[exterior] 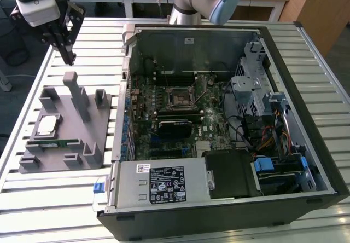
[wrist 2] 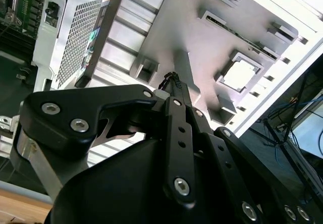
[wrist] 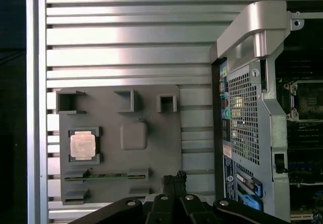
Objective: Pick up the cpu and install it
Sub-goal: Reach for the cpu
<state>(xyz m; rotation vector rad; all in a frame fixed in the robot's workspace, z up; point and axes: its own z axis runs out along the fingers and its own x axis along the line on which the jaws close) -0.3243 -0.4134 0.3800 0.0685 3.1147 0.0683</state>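
The cpu (exterior: 46,125) is a small silvery square chip lying in a recess of the grey fixture (exterior: 82,111), towards the exterior view's left. Both wrist views look down on the cpu (wrist 2: 238,75) (wrist: 83,146) in its pocket. My gripper (exterior: 69,57) hangs well above the table beyond the fixture's far end, apart from the chip. Its fingers (wrist: 174,177) are pressed together with nothing between them; their tips (wrist 2: 173,78) also meet in the second wrist view. The metal-framed socket (exterior: 181,97) sits on the motherboard inside the open computer case (exterior: 284,40).
A green memory stick (exterior: 54,143) lies in a slot of the fixture, next to the cpu. Upright posts (exterior: 72,87) rise from the fixture. The case's wall (wrist: 252,113) stands just beside the fixture. The slatted metal table (exterior: 33,199) carries everything.
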